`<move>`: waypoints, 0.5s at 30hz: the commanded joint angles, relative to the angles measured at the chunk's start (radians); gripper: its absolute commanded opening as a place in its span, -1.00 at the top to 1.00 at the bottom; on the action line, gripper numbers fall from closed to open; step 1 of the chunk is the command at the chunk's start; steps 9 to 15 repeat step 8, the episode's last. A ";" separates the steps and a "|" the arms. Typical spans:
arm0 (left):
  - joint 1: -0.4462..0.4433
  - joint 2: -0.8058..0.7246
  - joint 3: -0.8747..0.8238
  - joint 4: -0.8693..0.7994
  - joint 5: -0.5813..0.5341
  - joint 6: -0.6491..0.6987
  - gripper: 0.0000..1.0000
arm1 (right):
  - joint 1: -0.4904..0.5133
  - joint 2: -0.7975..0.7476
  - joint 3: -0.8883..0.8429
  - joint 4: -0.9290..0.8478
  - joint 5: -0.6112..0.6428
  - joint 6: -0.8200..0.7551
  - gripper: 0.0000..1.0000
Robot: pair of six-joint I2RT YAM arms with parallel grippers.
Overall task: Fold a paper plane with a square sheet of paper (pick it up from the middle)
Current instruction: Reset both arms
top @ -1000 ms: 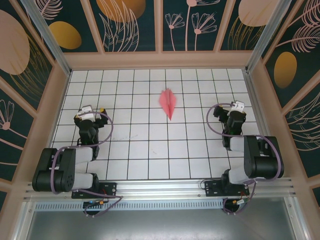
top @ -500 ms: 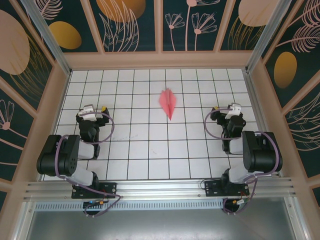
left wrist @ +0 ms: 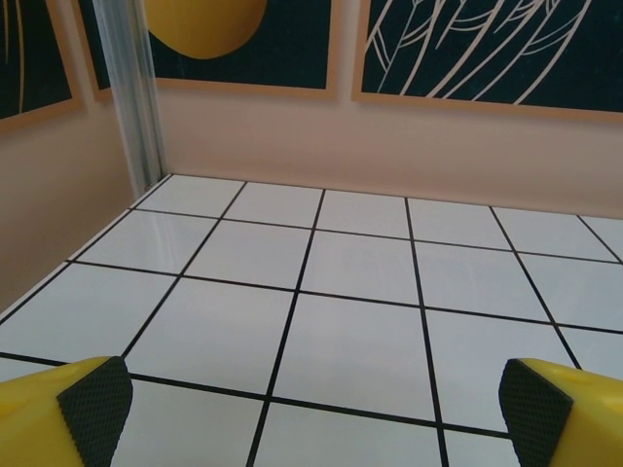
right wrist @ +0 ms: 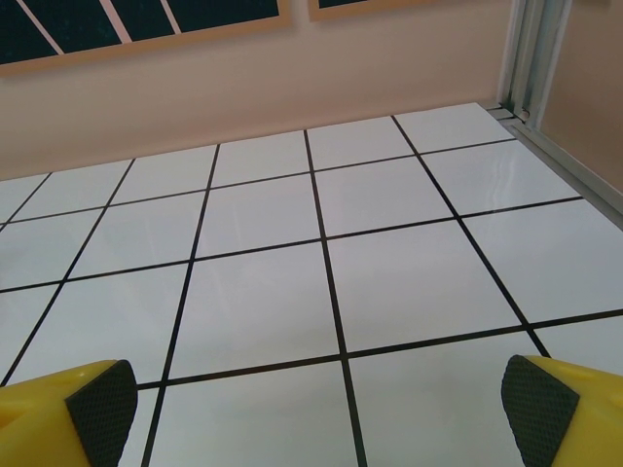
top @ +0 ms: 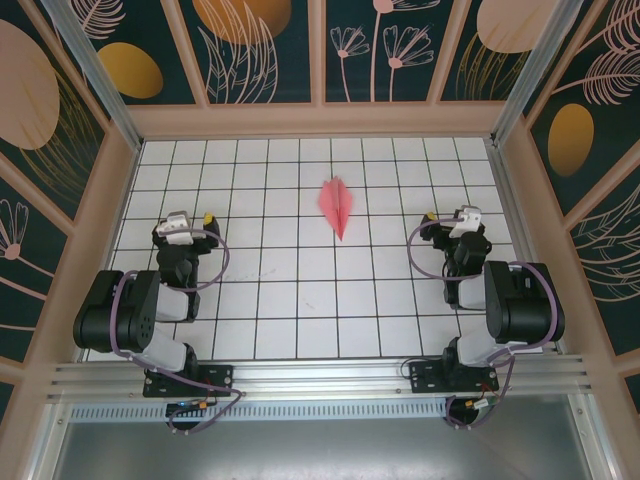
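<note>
**Folded plane lying mid-surface, both hands spread wide and holding nothing**

Dark teal wall panels [top: 260, 50] printed with peach and gold leaf shapes are enclosing the workspace on three sides. Inside them, the white tiled surface with its black grid lines [top: 300, 300] is carrying everything else.

The bulky black left arm [top: 120, 320] is sitting folded near its base on the left side, and the matching black right arm [top: 520, 305] is sitting folded on the right. Both are keeping to their own sides, well apart from the centre columns of the grid.

The left hand [top: 183, 222], with yellow fingers, is pointing toward the far wall. From the left wrist view this hand [left wrist: 311, 404] is standing fully spread: its black textured pads [left wrist: 94, 404] are sitting at opposite edges of the view, with bare tiles between them. The right hand [top: 455, 218] is likewise pointing away from the bases. In the right wrist view it [right wrist: 321, 404] is spread just as wide, its dark pads [right wrist: 102, 404] framing bare tiles.

The slim, pointed salmon-pink paper plane [top: 337, 205] is lying flat on the surface between the two hands, toward the far half of the grid, with its sharp tip pointing toward the arm bases. It is lying well apart from both hands.
</note>
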 commanded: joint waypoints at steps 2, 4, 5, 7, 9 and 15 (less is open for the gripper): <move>0.005 0.007 0.032 -0.011 -0.035 -0.005 -0.97 | 0.004 0.006 -0.006 0.053 -0.019 -0.012 -0.98; 0.005 0.008 0.036 -0.014 -0.035 -0.005 -0.97 | 0.005 0.006 -0.006 0.051 -0.020 -0.011 -0.97; 0.005 0.007 0.035 -0.013 -0.035 -0.005 -0.97 | 0.005 0.006 -0.005 0.052 -0.020 -0.012 -0.97; 0.005 0.007 0.032 -0.009 -0.035 -0.006 -0.97 | 0.004 0.007 -0.006 0.053 -0.020 -0.012 -0.97; 0.005 0.007 0.029 -0.004 -0.034 -0.005 -0.97 | 0.004 0.005 -0.005 0.053 -0.019 -0.012 -0.98; 0.005 0.007 0.029 -0.004 -0.034 -0.005 -0.97 | 0.004 0.005 -0.005 0.053 -0.019 -0.012 -0.98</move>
